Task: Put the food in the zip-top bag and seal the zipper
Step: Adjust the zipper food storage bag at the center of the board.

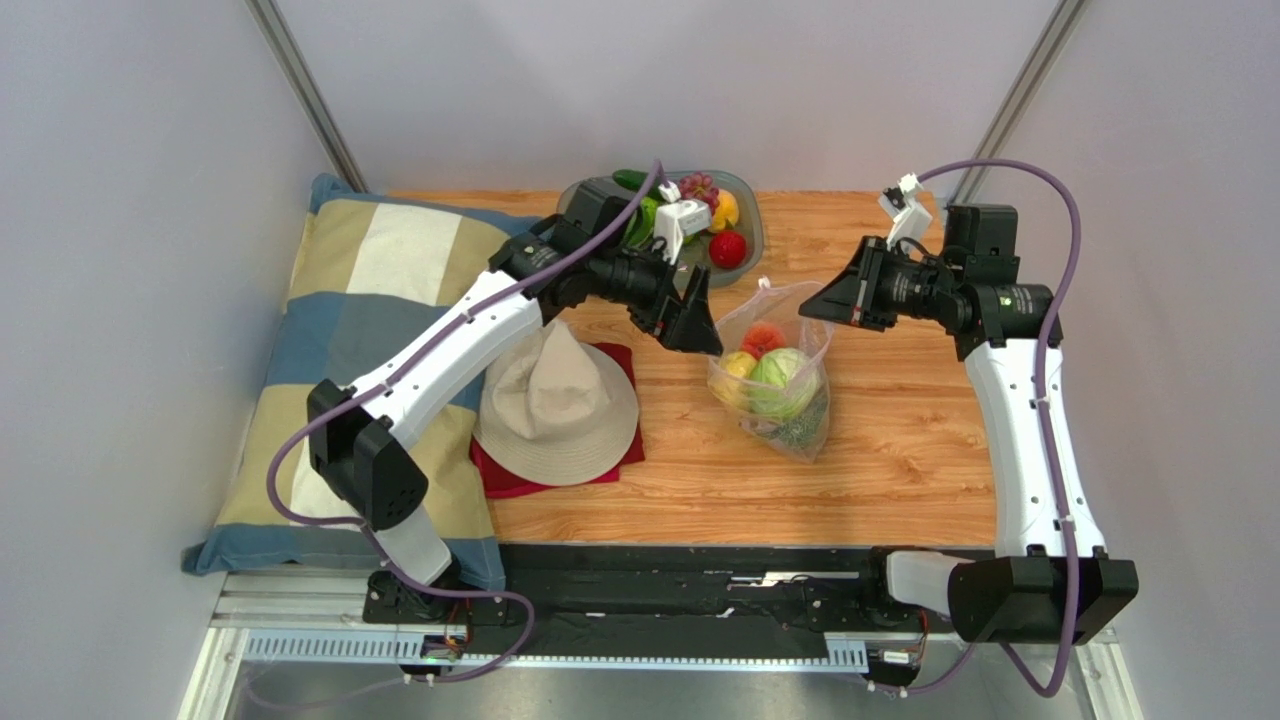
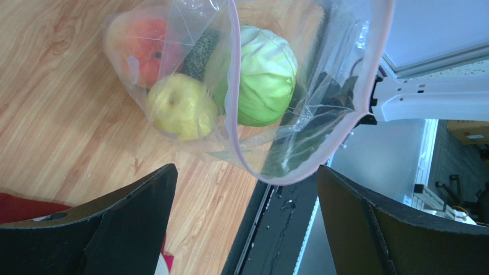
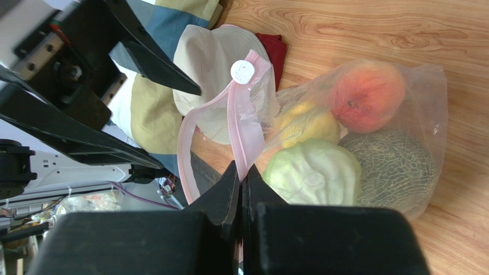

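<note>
Left gripper: spread wide, nothing held, poised at the bag mouth.
Bowl: some food is seen in it, behind the bag.
Bag: hanging from the right gripper, between the grippers; cabbage, peach, melon and pear are inside.
Zipper: unsealed and looped, with a white slider at one end.
Right gripper: pinched tight on the zipper.
Step tip: the mouth is best held lifted and taut by the right gripper, strip untwisted, while food is dropped in by the left.
Writing: none can be read.
</note>
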`<state>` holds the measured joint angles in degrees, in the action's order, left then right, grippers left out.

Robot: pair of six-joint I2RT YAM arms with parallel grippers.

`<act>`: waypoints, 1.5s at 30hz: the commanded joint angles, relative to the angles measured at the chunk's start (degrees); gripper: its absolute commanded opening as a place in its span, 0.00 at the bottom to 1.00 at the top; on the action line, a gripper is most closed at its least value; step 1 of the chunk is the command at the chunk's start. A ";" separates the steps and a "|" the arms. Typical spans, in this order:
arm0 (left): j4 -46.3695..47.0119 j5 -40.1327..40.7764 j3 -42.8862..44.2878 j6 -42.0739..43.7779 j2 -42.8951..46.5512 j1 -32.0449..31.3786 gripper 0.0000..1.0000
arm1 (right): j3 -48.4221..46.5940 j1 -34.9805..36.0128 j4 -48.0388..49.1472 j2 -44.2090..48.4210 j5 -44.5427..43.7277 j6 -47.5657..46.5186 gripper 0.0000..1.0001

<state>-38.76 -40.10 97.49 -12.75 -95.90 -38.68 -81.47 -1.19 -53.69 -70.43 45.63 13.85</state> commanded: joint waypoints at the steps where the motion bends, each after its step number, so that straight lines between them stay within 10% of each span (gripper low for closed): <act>1: -0.87 2.49 2.87 -1.04 -4.63 -1.05 0.93 | -0.44 -0.13 4.47 0.12 1.83 2.32 0.00; 3: -0.88 1.34 4.01 -2.01 -5.79 -1.14 0.78 | 0.08 -0.13 4.56 0.38 2.10 2.85 0.00; 7: -2.10 -1.82 7.53 -0.61 -5.19 -1.14 0.01 | -0.26 -0.13 3.17 1.26 1.57 2.94 0.00; 12: -2.37 -3.23 11.74 -0.25 -2.63 -1.23 0.00 | -0.53 -0.13 -1.67 2.58 -2.81 -2.14 0.09; 19: -6.85 -4.99 13.51 2.64 -5.26 -1.14 0.00 | -3.25 -0.13 -6.51 -0.05 -11.69 -6.72 0.50; 28: -6.94 -4.20 12.99 3.53 -5.18 -1.05 0.00 | -4.40 -0.13 -6.87 -2.43 -7.84 -6.64 0.30; 30: -6.68 -3.94 12.64 3.44 -5.09 -0.79 0.00 | -4.31 -0.13 -6.69 -2.43 -6.00 -6.73 0.02; 36: 7.35 2.61 6.84 -4.12 -2.64 9.29 0.93 | -3.96 -0.13 -4.41 -1.29 -5.37 -5.23 0.00; 45: 17.24 31.10 12.70 21.69 -14.98 15.03 0.99 | -2.73 -0.13 -2.21 -2.07 -5.29 -3.83 0.00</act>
<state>-28.27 -23.24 104.84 -5.17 -103.04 -23.05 -84.01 -1.19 -59.70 -72.99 39.13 8.73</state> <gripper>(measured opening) 0.990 0.011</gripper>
